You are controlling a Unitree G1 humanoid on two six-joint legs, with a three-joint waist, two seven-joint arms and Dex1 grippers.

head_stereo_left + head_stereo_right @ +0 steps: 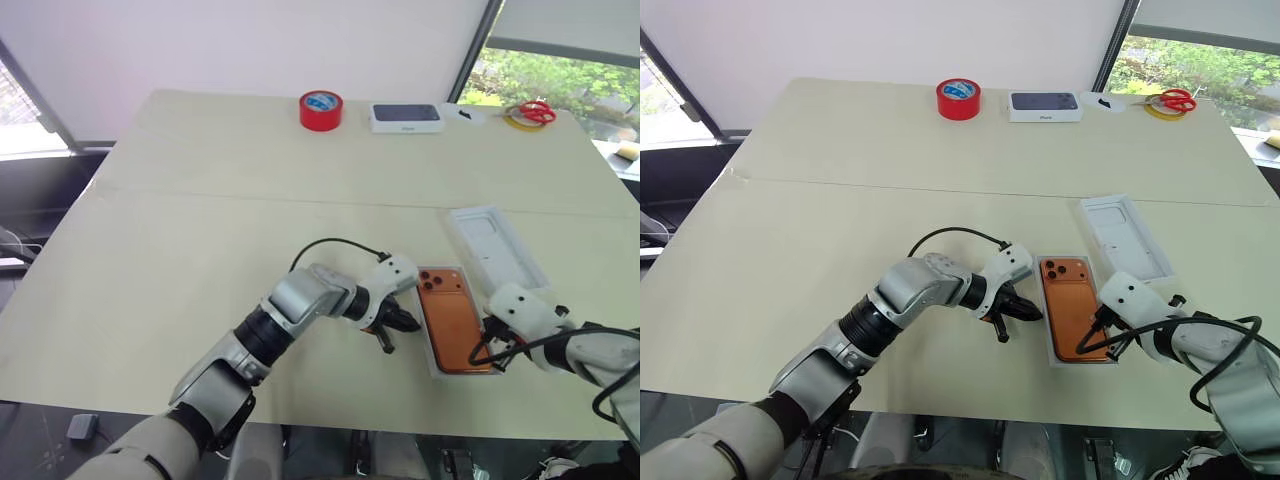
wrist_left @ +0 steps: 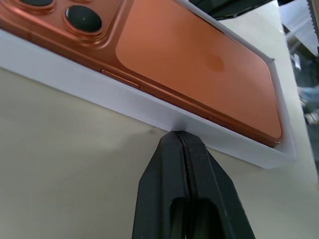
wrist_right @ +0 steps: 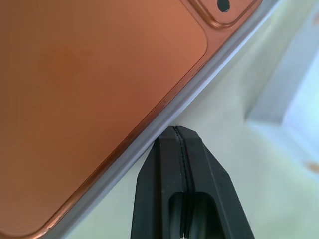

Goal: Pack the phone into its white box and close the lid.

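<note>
Phone handling comes first: the flat copper-orange smartphone (image 1: pixel 1074 308) lies back-up inside the shallow white cardboard tray (image 1: pixel 431 347), its camera cluster at the far end. It appears rigid, smooth and probably slippery on its glass back, so further correction is best made by nudging the tray walls rather than pinching the device. The white box looks light and thin-walled; a sideways push is likely to slide it across the pale table (image 1: pixel 200 230) unless it is braced from the opposite side.

The shallow white cardboard lid (image 1: pixel 1122 236) lies on the table just beyond and to the right of the box, apart from it, hollow side apparently up. It is judged light and slightly flexible. The long edges offer the best hold, since the face gives two fingers nothing to pinch. Seating it will call for square alignment over the rim before pressing down.

The left gripper (image 1: pixel 1016 312) has its two black fingers pressed together, holding nothing, tips at the box's left wall; the left wrist view shows them at or just short of the cardboard. The forearm reaches across, gripper angled downward.

The right gripper (image 1: pixel 1107 342) is likewise closed and empty, tips just beside the box's right wall about midway along it, pitched downward.
</note>
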